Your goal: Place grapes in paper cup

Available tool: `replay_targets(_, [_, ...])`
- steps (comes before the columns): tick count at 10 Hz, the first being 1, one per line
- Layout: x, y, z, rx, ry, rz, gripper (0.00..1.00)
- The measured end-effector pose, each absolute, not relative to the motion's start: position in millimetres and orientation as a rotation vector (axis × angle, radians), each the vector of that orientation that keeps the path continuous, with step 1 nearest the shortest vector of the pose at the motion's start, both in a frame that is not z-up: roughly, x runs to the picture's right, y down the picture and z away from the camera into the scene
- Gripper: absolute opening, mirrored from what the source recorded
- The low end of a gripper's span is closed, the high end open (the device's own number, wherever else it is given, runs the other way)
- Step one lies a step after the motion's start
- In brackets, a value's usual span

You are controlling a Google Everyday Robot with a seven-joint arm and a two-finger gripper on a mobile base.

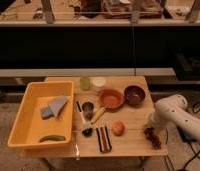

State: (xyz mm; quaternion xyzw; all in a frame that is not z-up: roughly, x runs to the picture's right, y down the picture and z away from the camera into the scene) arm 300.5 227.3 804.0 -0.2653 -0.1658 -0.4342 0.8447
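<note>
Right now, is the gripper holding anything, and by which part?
Cannot be confirmed: the gripper is shut at the upper end of the grapes, which lie on the table, but the arm hides the contact.

We find the tray (pixel 22 114) on the table's (pixel 135 119) left; the paper cup (pixel 98 83) stands at the back, just right of a narrower cup (pixel 85 82); the grapes (pixel 153 138) lie front right, the gripper (pixel 150 128) at their rear end.

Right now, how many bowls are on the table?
2. The orange bowl sits in the middle of the table; the dark red bowl is just right of it. None seem hidden. The tool is down at the grapes.
</note>
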Motion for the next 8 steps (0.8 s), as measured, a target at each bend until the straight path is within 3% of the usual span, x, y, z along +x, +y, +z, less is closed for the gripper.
replay_targets(8, [298.5,229.2,800.7,-0.522,-0.458,-0.784,0.00])
